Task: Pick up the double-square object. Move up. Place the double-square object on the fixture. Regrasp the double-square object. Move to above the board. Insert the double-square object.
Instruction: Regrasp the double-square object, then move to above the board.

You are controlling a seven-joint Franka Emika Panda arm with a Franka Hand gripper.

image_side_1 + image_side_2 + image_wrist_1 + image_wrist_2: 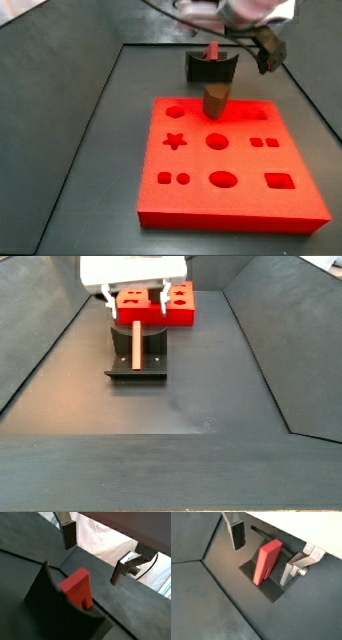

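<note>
Closest to your wrist cameras is the double-square object (77,587), the small red oblong block, and you can see it standing on end in the fixture (53,609), tilted and leaning into the dark block's notch. In both wrist views the block (266,561) rises out of the fixture (271,582) with nothing gripping it. You have the gripper (264,539) spread wide above and around it: one silver finger with its dark pad (237,534) sits well off one side of the block, and the opposite finger (294,569) sits off the other side, neither touching the red piece. The same gap shows in a wrist view where one pad (69,536) hangs apart from the block and the far finger (123,568) stands clear on the opposite side.

From a side view you see the block (139,340) as a slim pinkish upright bar in front of the fixture (138,364), with the gripper (138,298) straddling it from above under the white hand. Behind them lies the board (160,304), partly hidden.

From a side view looking the opposite way, the board (227,160) fills the foreground with its star, circle and square cut-outs, a brown upright peg (215,101) stands at its far edge, and the fixture (209,68) sits beyond with the red block (211,49) poking up beneath the gripper (230,35).
</note>
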